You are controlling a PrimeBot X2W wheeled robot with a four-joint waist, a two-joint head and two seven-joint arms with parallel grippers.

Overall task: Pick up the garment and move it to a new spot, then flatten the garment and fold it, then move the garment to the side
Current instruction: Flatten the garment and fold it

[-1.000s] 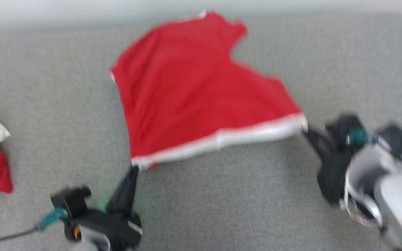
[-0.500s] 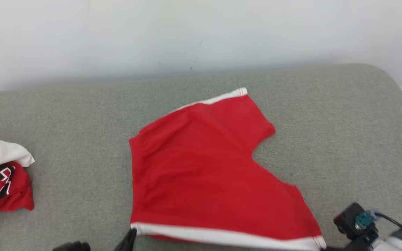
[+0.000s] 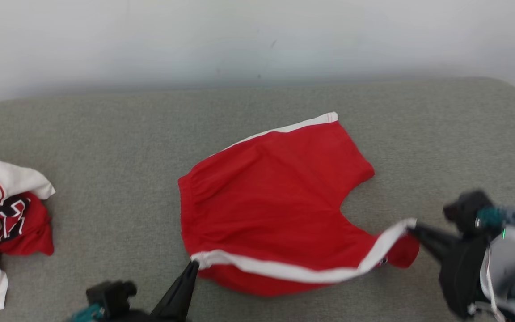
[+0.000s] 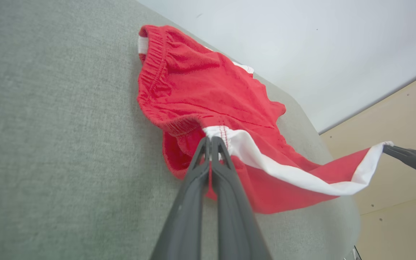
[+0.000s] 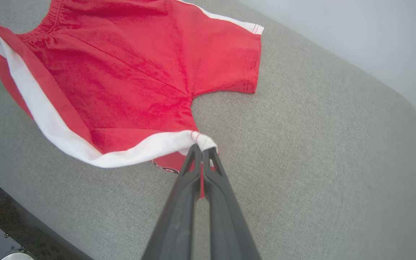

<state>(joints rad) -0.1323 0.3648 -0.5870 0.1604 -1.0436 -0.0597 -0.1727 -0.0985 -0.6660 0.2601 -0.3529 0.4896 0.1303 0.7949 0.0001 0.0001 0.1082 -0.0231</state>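
Red shorts (image 3: 275, 192) with white side stripes lie spread on the grey cushion (image 3: 105, 147). Their near white-striped edge is lifted off the surface. My left gripper (image 3: 192, 264) is shut on the waistband end of that stripe, seen close in the left wrist view (image 4: 209, 139). At the leg-hem corner of the same stripe my right gripper (image 3: 411, 229) is shut on the cloth, and the right wrist view (image 5: 201, 148) has the pinch up close. Between the two the stripe sags, with the shorts (image 5: 139, 68) trailing flat toward the wall.
A crumpled red and white jersey (image 3: 2, 223) lies at the cushion's left end. A pale wall (image 3: 257, 40) rises behind the cushion. In the right wrist view the cushion's near edge (image 5: 42, 220) drops to a dark floor.
The head camera tilted up, then shifted slightly. Both grippers have lifted the near striped edge and carried it toward the far side, so it now overlaps the lower part of the shorts.
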